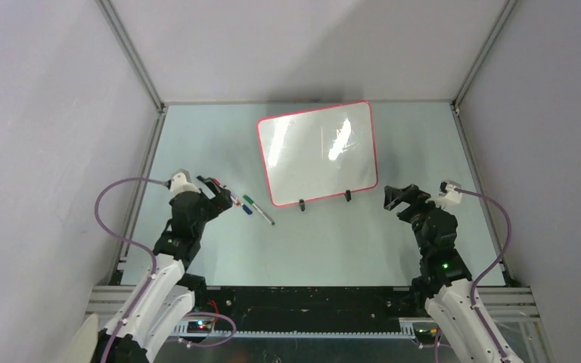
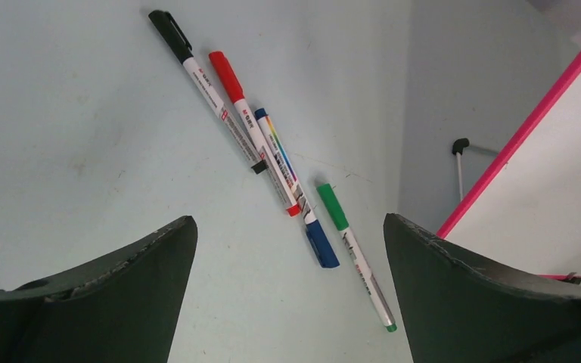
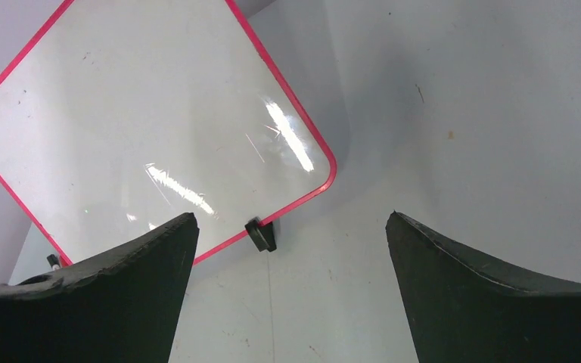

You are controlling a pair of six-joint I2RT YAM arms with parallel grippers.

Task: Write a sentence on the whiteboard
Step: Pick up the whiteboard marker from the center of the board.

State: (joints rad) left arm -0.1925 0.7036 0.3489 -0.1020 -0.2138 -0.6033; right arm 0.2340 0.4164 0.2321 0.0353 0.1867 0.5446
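Above the arms, top view: whiteboard (image 1: 318,151) stands at the far middle of the tabletop (image 1: 333,242); markers (image 1: 248,204) lie off its near-left corner.
Left wrist view: left end effector (image 2: 289,219) open, empty, over black, red, blue and green markers.
Right wrist view: right end effector (image 3: 291,215) open, empty, facing the whiteboard's glossy face.

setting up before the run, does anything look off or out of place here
Nothing looks damaged or spilled. The whiteboard stands a little skewed to the table edges, its face blank apart from glare. Four markers lie in a loose, uneven cluster beside the left gripper.
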